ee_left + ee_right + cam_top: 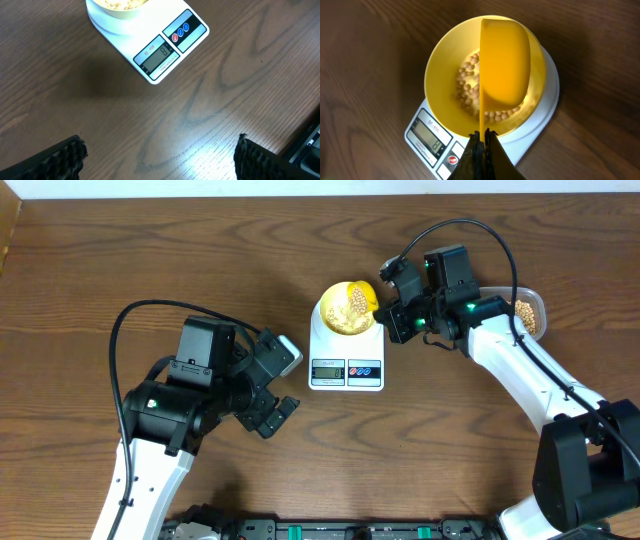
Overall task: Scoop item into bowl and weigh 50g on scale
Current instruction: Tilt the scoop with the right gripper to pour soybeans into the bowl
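Note:
The white scale point(346, 365) stands mid-table with the pale-yellow bowl point(338, 315) on its platform. In the right wrist view the bowl point(437, 65) holds a layer of tan beans point(467, 82). A bright yellow scoop point(502, 65) hangs over it, turned on its side. My right gripper point(481, 137) is shut on the scoop's thin handle, above the scale point(550, 100). My left gripper point(290, 383) hovers left of the scale, open and holding nothing. Its fingers point(55, 160) frame bare table, with the scale point(165, 50) ahead.
A clear plastic tub point(535, 300) with more beans sits at the far right, behind my right arm. The table's front edge carries the arm mounts. Cables loop above both arms.

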{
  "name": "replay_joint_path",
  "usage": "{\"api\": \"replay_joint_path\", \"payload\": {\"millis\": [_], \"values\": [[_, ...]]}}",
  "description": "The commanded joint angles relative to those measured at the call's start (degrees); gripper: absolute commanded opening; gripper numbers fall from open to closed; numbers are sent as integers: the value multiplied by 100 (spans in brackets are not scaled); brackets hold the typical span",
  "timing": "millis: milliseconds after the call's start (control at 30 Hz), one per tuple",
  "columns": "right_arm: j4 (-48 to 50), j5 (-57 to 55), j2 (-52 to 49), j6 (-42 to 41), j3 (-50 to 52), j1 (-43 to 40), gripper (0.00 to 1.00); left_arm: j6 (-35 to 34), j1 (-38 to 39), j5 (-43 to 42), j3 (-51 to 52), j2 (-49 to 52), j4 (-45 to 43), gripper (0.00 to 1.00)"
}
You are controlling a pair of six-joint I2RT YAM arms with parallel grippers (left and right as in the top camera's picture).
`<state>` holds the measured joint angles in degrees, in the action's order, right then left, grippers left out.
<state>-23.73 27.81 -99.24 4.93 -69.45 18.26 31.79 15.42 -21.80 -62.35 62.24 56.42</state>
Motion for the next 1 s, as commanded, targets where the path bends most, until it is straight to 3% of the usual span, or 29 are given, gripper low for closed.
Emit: {"api": "replay_joint_path", "payload": {"millis": [0, 400, 533, 767, 967], "values": [[0, -81, 101, 144, 9, 195, 1, 57, -24, -68, -52, -17, 9, 97], [-33, -306, 101, 162, 9, 306, 1, 57, -24, -68, -52, -17, 9, 97], [-50, -369, 105, 575, 9, 404, 1, 57, -24, -68, -52, -17, 9, 97], [-44, -1379, 188, 804, 7, 640, 1, 57, -24, -68, -52, -17, 9, 97], [-35, -1480, 251, 979, 7, 732, 1, 57, -24, -68, -52, -17, 9, 97]]}}
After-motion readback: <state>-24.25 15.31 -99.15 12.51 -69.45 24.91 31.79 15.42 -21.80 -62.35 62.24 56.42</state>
